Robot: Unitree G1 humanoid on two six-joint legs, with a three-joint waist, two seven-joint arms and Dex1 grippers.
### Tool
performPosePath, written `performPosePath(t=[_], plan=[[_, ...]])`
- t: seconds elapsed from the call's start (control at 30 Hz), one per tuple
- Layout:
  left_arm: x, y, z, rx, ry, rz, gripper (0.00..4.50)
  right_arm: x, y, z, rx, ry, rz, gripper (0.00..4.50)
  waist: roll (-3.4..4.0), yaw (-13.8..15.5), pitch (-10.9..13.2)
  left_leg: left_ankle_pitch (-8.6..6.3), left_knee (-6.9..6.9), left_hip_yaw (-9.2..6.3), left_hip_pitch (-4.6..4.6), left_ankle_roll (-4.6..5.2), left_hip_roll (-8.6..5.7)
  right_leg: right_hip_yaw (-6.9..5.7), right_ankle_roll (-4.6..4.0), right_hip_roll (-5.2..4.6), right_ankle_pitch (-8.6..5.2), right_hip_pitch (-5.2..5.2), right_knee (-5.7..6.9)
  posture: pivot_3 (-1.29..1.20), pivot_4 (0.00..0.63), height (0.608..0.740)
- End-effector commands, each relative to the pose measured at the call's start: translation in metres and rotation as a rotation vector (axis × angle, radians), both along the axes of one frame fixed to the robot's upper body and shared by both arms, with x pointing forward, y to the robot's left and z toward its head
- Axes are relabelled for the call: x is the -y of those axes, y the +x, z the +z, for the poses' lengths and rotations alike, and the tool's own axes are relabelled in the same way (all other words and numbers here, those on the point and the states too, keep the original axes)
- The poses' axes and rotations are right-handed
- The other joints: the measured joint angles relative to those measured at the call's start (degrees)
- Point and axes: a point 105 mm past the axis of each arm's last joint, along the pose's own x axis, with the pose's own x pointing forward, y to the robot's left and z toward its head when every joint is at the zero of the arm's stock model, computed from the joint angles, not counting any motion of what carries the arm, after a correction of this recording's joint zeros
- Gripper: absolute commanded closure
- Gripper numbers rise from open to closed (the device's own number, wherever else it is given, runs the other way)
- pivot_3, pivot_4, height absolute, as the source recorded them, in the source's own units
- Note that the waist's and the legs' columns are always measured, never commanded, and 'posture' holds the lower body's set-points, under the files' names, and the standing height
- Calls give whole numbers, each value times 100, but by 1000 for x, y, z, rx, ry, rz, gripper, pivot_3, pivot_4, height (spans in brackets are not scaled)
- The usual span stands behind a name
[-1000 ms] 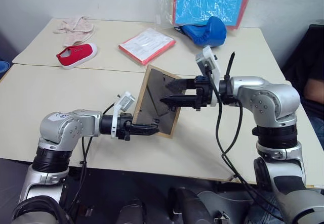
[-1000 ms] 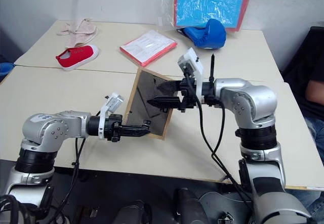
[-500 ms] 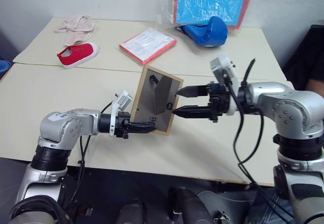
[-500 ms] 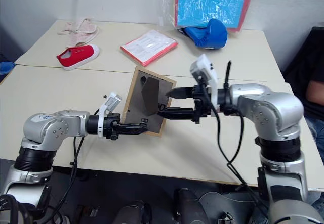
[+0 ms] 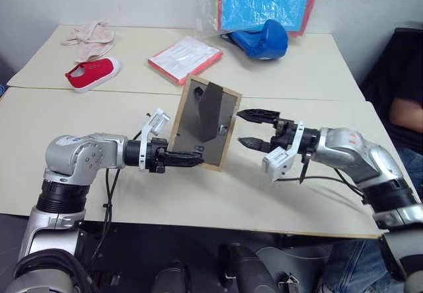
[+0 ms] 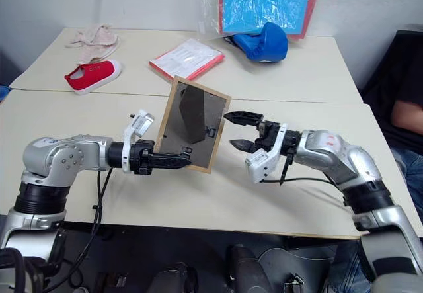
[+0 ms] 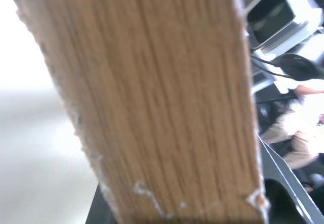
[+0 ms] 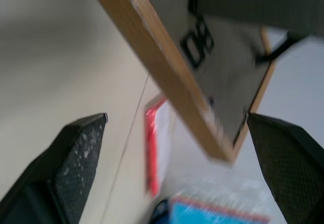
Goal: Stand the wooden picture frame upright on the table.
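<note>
Above the surface (image 5: 79, 114), the wooden picture frame (image 5: 203, 122) is clamped near-upright by the left tool (image 5: 188, 158) for handover; the right tool (image 5: 254, 129) is held apart beside it.

Picture frame (image 5: 203, 122) near bench (image 5: 79, 127) middle, closer to front edge, lower edge nipped by left gripper (image 5: 190, 159) on its left. Right gripper (image 5: 253, 129) just right of frame, apart from it. Toward the far edge: shoe (image 5: 92, 73) and cloth (image 5: 88, 36) at left, packet (image 5: 185, 57) centre, boxing glove (image 5: 262, 40) right of packet.
</note>
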Motion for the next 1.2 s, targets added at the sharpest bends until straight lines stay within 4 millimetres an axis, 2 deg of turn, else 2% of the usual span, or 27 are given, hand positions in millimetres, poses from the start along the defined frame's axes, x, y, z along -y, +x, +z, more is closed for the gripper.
performPosePath(t=[0.03, 0.07, 0.17, 0.3, 0.37, 0.4, 0.47, 0.53, 0.6, 0.63, 0.7, 0.77, 0.83, 0.87, 0.93, 1.0, 1.07, 1.13, 1.2], plan=[[6, -8, 22, 27, -63, -73, 3073, -16, 7, 23, 136, 114, 64, 0, 0, -9, 1, 1, 1, 1, 3, -1, 1, 0, -2, 1, -1, 0, 3, 0, 150, 740], [6, -9, 22, 24, -64, -75, 3073, -20, 11, 22, 150, 109, 64, 0, 1, -1, 1, 2, 1, 2, 5, -2, 0, 2, -4, 1, -2, 0, 8, 0, 150, 740], [7, -9, 22, 25, -54, -75, 3073, -28, 20, 23, 181, 130, 77, 614, 0, -1, 1, 3, 0, 1, 7, -2, 0, 1, -6, 1, -3, 1, 8, 0, 150, 740], [4, -7, 22, 12, -61, -58, 3073, -31, 21, 23, 213, 145, 107, 1871, 0, 4, 1, 3, -1, 0, 5, -1, 0, 2, -6, 0, -3, 1, 7, 0, 150, 740], [0, -6, 23, 8, -67, -37, 2352, -31, 20, 23, 227, 149, 123, 2501, 0, 3, 1, 3, -1, 0, 4, 0, -1, 1, -6, 0, -3, 1, 6, 0, 150, 740], [-1, -5, 24, 8, -69, -30, 2216, -31, 19, 23, 238, 151, 132, 2649, 0, -11, 1, 3, -1, 0, 5, 0, -1, 1, -6, 0, -3, 1, 7, 0, 150, 740], [-6, -3, 28, 30, -86, 3, 1627, -32, 18, 28, 245, 170, 150, 3112, 0, -17, 1, 3, -1, 2, 8, 0, -1, 4, -6, 1, -3, 1, 9, 0, 150, 740], [-11, -1, 32, 58, -95, 35, 1037, -32, 18, 32, 245, 184, 159, 3241, 1, -20, 1, 4, -1, 3, 10, -1, -1, 5, -6, 2, -3, 2, 12, 0, 150, 740], [-26, 0, 45, 112, -116, 100, 327, -33, 19, 34, 229, 188, 162, 3241, 1, -35, 1, 4, -1, 4, 10, -1, 0, 6, -6, 2, -3, 2, 12, 0, 150, 740], [-34, -2, 51, 145, -121, 133, 123, -34, 20, 34, 216, 188, 162, 3241, 0, -55, 2, 4, -1, 5, 11, -1, 0, 6, -6, 3, -3, 2, 13, 0, 150, 740], [-46, -8, 58, 198, -116, 171, 0, -33, 22, 33, 200, 180, 157, 3241, 0, -116, 2, 4, -3, 4, 12, -1, 2, 6, -6, 3, -3, 1, 13, 0, 150, 740], [-64, -26, 70, 307, -96, 200, 0, -32, 25, 32, 154, 184, 152, 3241, 0, -149, 2, 4, -3, 4, 12, -1, 1, 5, -6, 1, -3, 2, 12, 0, 150, 740], [-71, -38, 76, 378, -72, 212, 0, -30, 26, 31, 113, 189, 149, 3241, -2, -176, 3, 3, -4, 6, 14, -1, 1, 9, -6, 1, -3, 2, 11, 0, 150, 740], [-77, -49, 79, 465, -27, 230, 0, -30, 33, 27, -24, 243, 114, 3241, -4, -169, 4, 3, -4, 5, 14, -1, 1, 9, -6, 1, -3, 2, 11, 0, 150, 740], [-84, -58, 79, 641, 85, 304, 0, -32, 45, 25, -441, 443, 29, 3241, -10, -185, 6, 3, -5, 5, 24, -1, 3, 8, -6, 3, -3, 11, 10, 0, 150, 740], [-84, -57, 79, 751, 122, 371, 0, -33, 43, 21, -860, 556, 79, 3241, -9, -148, 6, 3, -5, -6, 37, 0, 11, 0, -6, 4, -3, 33, 8, 0, 150, 740], [-80, -53, 79, 807, 84, 406, 0, -34, 39, 23, -1211, 627, 156, 3241, 3, -68, 14, 4, 7, -17, 29, 10, 7, -6, -1, -7, 0, 35, 16, 0, 150, 740], [-75, -51, 74, 822, 56, 414, 0, -38, 37, 18, -1476, 642, 181, 3241, 8, 12, 16, 3, 7, -18, 28, 20, 4, -8, 5, -13, 6, 38, 11, 0, 150, 740], [-70, -52, 67, 799, 46, 389, 0, -42, 32, 12, -1609, 621, 191, 3241, 8, 33, 16, -3, 3, -21, 25, 26, 5, -16, 4, -14, 6, 38, 1, 0, 150, 740]])
